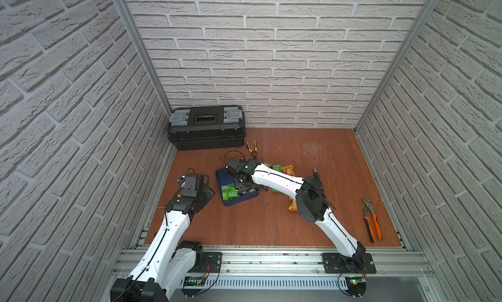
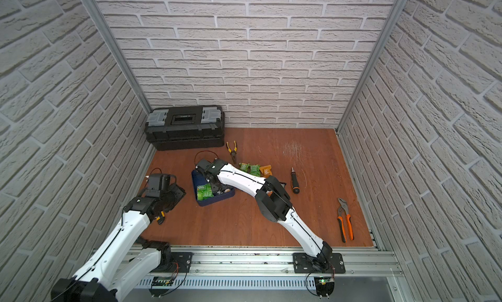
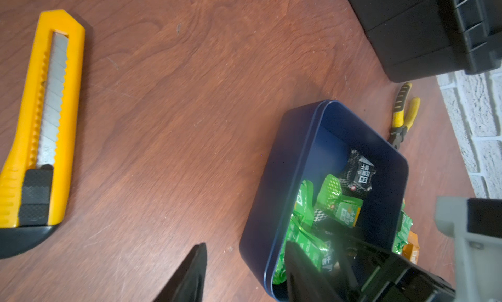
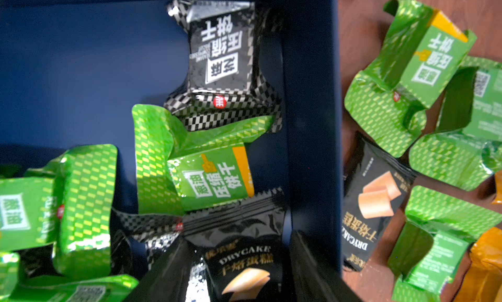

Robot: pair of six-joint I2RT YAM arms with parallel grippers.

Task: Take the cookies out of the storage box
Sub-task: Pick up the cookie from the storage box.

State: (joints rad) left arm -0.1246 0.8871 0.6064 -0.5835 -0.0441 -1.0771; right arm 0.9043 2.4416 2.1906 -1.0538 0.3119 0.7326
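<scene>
The navy storage box [image 1: 236, 201] [image 2: 214, 201] sits on the wooden floor left of centre. Several green cookies [image 1: 229, 192] [image 2: 204, 192] and black ones [image 3: 358, 175] lie inside it. More green and orange cookies [image 1: 277, 168] [image 2: 254, 169] lie on the floor just right of the box wall [image 4: 312, 124]. My right gripper [image 4: 240, 236] [image 1: 240, 183] reaches down into the box, its fingers open on both sides of a black cookie packet [image 4: 244, 257]. My left gripper [image 3: 247, 245] hovers at the box's left side with its jaws apart, and the box's wall [image 3: 271, 178] shows between them.
A black toolbox [image 1: 206, 128] stands in the back left corner, with yellow-handled pliers [image 1: 252, 148] in front of it. A screwdriver [image 2: 294, 181] and orange-handled pliers [image 1: 370, 224] lie to the right. A yellow utility knife [image 3: 40, 124] lies near my left arm. Brick walls close in three sides.
</scene>
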